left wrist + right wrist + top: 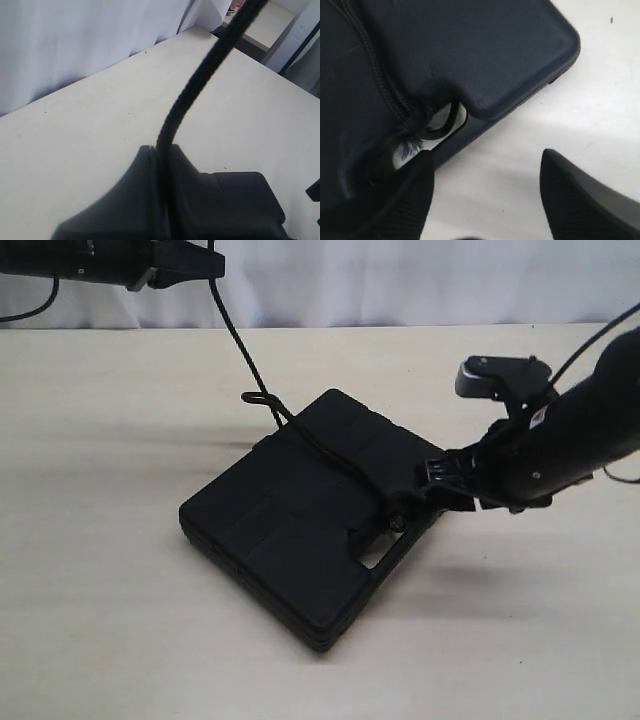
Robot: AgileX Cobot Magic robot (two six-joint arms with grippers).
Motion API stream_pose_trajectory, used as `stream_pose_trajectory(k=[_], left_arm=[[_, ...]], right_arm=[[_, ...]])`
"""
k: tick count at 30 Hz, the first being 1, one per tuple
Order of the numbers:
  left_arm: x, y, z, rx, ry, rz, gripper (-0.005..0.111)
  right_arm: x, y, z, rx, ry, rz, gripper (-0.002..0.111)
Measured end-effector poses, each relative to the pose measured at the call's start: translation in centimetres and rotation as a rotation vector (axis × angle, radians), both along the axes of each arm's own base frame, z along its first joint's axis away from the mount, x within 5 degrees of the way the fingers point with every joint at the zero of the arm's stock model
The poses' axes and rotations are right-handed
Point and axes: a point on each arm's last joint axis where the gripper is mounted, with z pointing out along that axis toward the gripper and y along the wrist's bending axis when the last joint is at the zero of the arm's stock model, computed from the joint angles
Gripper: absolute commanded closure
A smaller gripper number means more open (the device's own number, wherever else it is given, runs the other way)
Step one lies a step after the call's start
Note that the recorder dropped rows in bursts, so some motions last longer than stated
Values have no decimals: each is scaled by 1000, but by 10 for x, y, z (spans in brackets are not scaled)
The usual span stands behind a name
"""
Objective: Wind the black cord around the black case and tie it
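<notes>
Cord [246,360] clamped in left fingers [195,264], high at far left, running taut down to case [270,530], which lies flat mid-worktop [100,620]. Cord crosses the lid to handle slot [372,556], frayed knot [410,147] sitting there. Right fingers [585,200] spread wide, empty, just beside slot. Step: wrap looks laid, tie not made. Next likely calls for right fingers closing on the loose end by the knot, line taut

Tabletop [100,620]: pale cream, faint wood-grain streaks, a few tiny dark specks, running flat across the whole view.
Curtain [400,280]: white cloth, hanging in soft folds along the far edge.
Past the corner: a second pale surface [267,22], only partly seen.
</notes>
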Motion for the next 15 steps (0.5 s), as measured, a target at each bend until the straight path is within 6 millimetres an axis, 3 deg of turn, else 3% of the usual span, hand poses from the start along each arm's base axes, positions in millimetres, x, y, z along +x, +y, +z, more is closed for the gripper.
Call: stream_pose_trajectory(k=[8,11,15], left_arm=[[-4,-3,1,-32,18,-44,107],[-5,-4,2,-37,20,-57,107],[-7,-4,8,-28,8,-60,107]], right_arm=[[-15,-1,-28,108,-51,-195,50],[-12,-2,-33,115,-64,-225,50],[-5,-1,-54,108,-31,-278,50]])
